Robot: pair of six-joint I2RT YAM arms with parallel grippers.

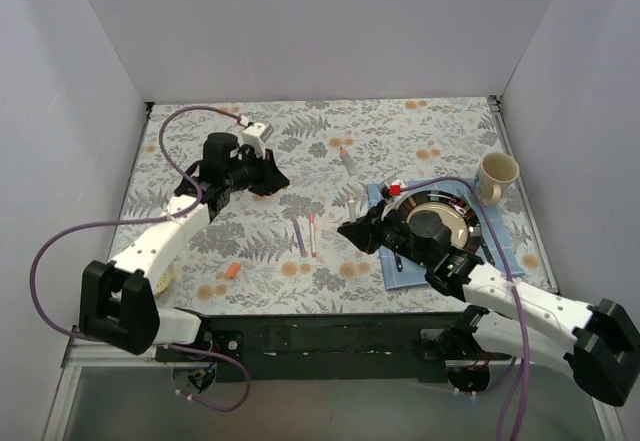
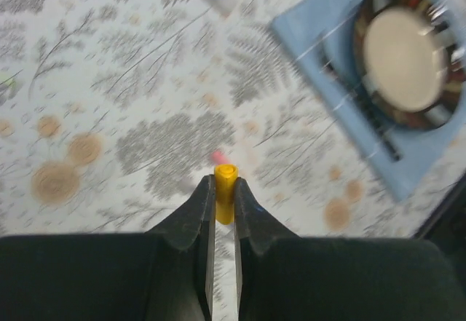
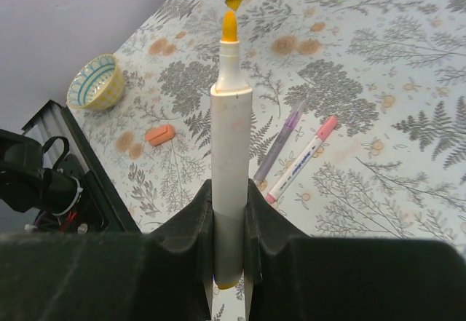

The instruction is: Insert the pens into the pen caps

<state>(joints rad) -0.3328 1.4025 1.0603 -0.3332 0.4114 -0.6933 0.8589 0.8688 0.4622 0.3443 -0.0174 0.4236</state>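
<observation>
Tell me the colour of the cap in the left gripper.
Yellow-orange. The cap in the left gripper shows best in the left wrist view.

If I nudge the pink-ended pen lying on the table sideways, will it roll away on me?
Likely yes: the pink-ended pen looks round and slim and lies flat, so a sideways push should roll it. The purple pen close beside it may block it that way. It looks stiff and light, so it should lift without bending.

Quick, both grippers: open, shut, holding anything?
Left gripper: shut on the yellow-orange cap.
Right gripper: shut on the white pen, its orange tip uncapped.
</observation>
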